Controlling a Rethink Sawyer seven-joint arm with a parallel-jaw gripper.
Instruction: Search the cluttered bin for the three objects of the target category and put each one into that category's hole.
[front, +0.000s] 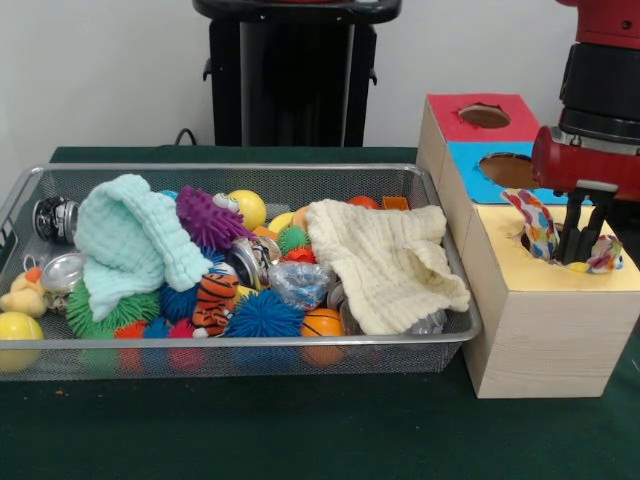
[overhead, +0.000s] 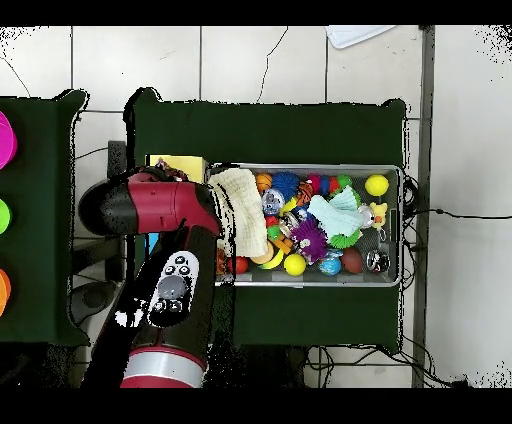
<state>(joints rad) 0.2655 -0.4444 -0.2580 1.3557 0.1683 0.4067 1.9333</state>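
The wire mesh bin lies on the green table, full of toys; it also shows in the overhead view. My gripper reaches down into the yellow-faced hole of the pale wood-grain box. It is shut on a white fabric piece with coloured blotches, which sticks up on the left of the fingers and lies over the hole's right edge. No other blotched fabric piece shows in the bin. In the overhead view the arm hides the gripper and the hole.
A mint-green waffle cloth and a cream waffle cloth lie over balls and spiky toys in the bin. The blue-faced hole and the red-faced hole lie behind the yellow one. The black pedestal stands behind the table.
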